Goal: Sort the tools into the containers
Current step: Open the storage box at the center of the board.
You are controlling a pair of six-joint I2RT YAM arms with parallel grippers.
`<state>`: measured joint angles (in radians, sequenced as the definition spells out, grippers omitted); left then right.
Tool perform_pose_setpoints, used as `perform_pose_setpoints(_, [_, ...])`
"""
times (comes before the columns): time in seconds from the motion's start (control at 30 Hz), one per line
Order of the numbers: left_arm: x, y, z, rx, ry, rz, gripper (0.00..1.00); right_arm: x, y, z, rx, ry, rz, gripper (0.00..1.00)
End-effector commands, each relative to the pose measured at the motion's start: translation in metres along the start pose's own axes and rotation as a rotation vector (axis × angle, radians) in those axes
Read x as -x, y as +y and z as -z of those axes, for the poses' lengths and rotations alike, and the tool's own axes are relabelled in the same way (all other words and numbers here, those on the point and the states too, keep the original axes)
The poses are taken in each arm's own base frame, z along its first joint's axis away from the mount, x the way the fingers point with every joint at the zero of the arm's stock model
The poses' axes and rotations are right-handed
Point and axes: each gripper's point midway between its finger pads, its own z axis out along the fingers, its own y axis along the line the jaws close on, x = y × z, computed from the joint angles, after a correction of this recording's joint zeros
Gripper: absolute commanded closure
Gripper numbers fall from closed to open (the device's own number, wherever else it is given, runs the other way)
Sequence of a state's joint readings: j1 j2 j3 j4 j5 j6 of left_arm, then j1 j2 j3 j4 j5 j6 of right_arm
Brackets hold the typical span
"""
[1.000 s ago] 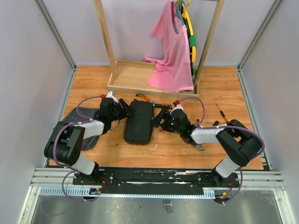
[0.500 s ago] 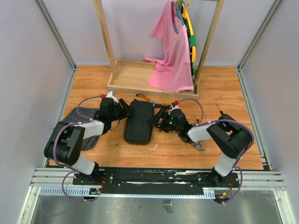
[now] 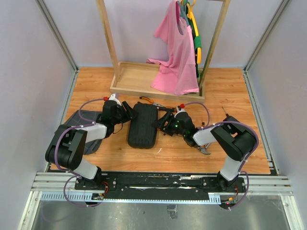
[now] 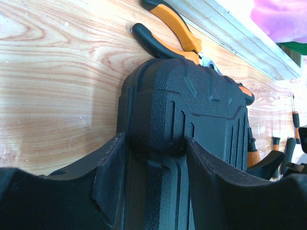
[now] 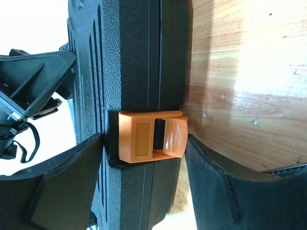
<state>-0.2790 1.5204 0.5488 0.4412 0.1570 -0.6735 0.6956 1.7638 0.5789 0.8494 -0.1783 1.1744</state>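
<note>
The closed black tool case (image 3: pixel 142 125) lies flat mid-table. My left gripper (image 3: pixel 126 115) is shut on its left edge; in the left wrist view its fingers (image 4: pixel 111 178) clamp a moulded ridge of the case (image 4: pixel 192 105). My right gripper (image 3: pixel 161 123) stands open astride the case's right edge (image 5: pixel 134 57), one finger on either side of the orange latch (image 5: pixel 151 135), with a gap at the table-side finger (image 5: pixel 211 178). Orange-and-black pliers (image 3: pixel 151 101) (image 4: pixel 168 33) lie behind the case. One screwdriver (image 3: pixel 228 116) lies at the right, and the hammer's steel head (image 3: pixel 205 150) shows under the right arm.
A dark grey grid-patterned fabric (image 3: pixel 76 120) lies under the left arm. A wooden clothes rack with a tray base (image 3: pixel 139 79) and a pink shirt (image 3: pixel 175 52) stands at the back. More orange-handled tools (image 4: pixel 252 155) lie just right of the case.
My right gripper has barely shifted at the case's latch edge and its jaws have narrowed. The left gripper and the case have not moved.
</note>
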Motion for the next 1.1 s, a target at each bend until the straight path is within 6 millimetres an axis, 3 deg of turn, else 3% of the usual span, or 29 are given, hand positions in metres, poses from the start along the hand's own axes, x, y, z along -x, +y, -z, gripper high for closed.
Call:
perform_pose_setpoints(0.0, [-0.092, 0.081, 0.027, 0.285, 0.307, -0.005, 0.46, 0.016, 0.0, 0.009, -0.028, -0.059, 0.039, 0.48])
perform_pose_setpoints(0.33, [-0.093, 0.081, 0.027, 0.287, 0.311, -0.004, 0.46, 0.02, -0.006, 0.015, -0.088, -0.066, 0.082, 0.59])
perform_pose_setpoints(0.53, [-0.092, 0.081, 0.027, 0.287, 0.306, -0.005, 0.46, 0.02, -0.011, 0.017, -0.108, -0.069, 0.084, 0.59])
perform_pose_setpoints(0.87, [-0.091, 0.08, 0.027, 0.286, 0.305, -0.004, 0.46, 0.027, -0.032, 0.042, -0.224, -0.116, 0.159, 0.57])
perform_pose_setpoints(1.07, [-0.09, 0.079, 0.027, 0.282, 0.302, -0.005, 0.46, 0.038, -0.029, 0.056, -0.239, -0.164, 0.206, 0.55])
